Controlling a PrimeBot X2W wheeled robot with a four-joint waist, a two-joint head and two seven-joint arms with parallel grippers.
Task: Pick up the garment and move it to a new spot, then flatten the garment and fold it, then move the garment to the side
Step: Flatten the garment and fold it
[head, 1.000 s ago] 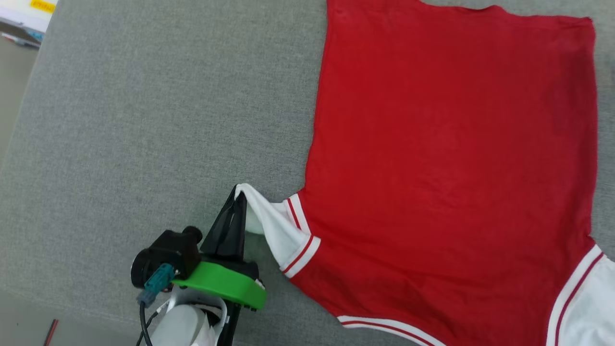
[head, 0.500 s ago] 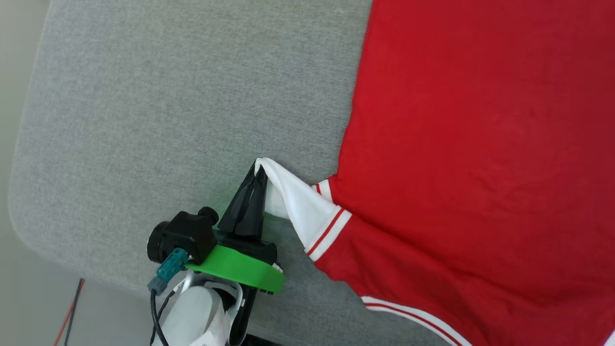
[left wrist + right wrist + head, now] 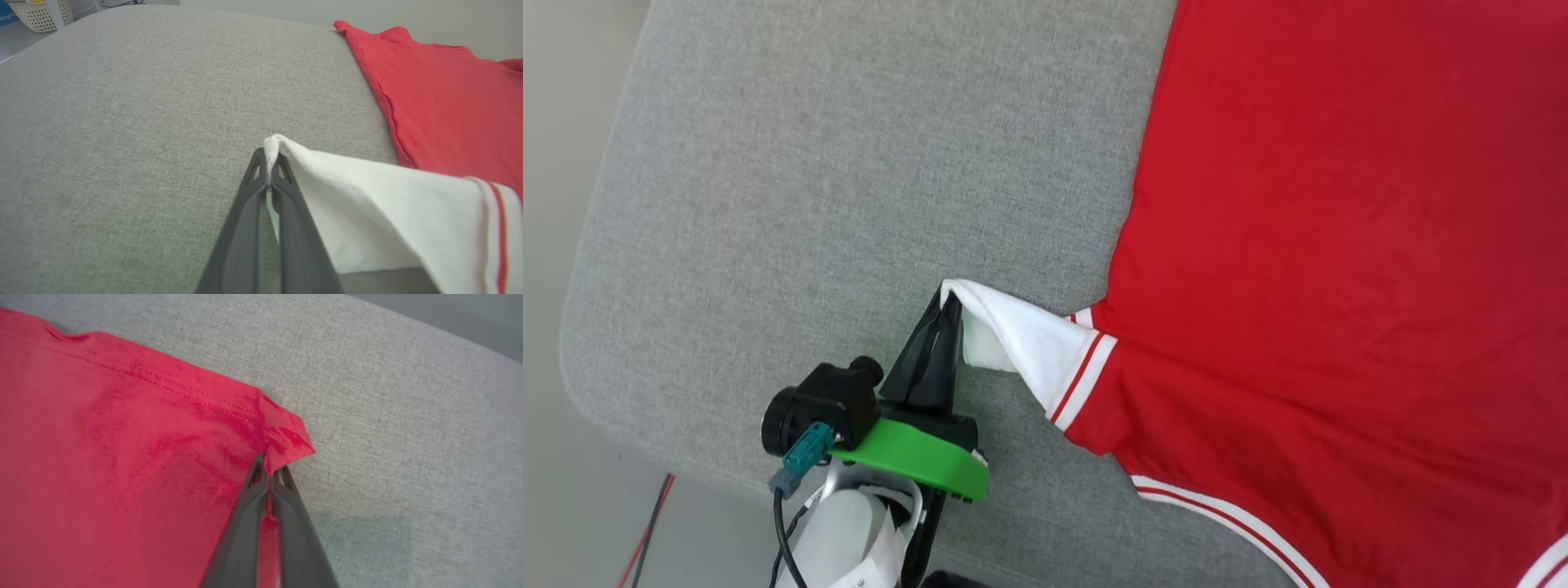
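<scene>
We see the garment lying on the right part of the table. Our left gripper stands left of it, at the sleeve tip; our right gripper is at its hem corner.

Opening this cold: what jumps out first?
A big red garment lies spread over the right of the grey padded surface. At lower centre, the left gripper pinches its white sleeve tip, lifted into a peak. In the right wrist view, the right gripper is shut on a red hem corner.
</scene>
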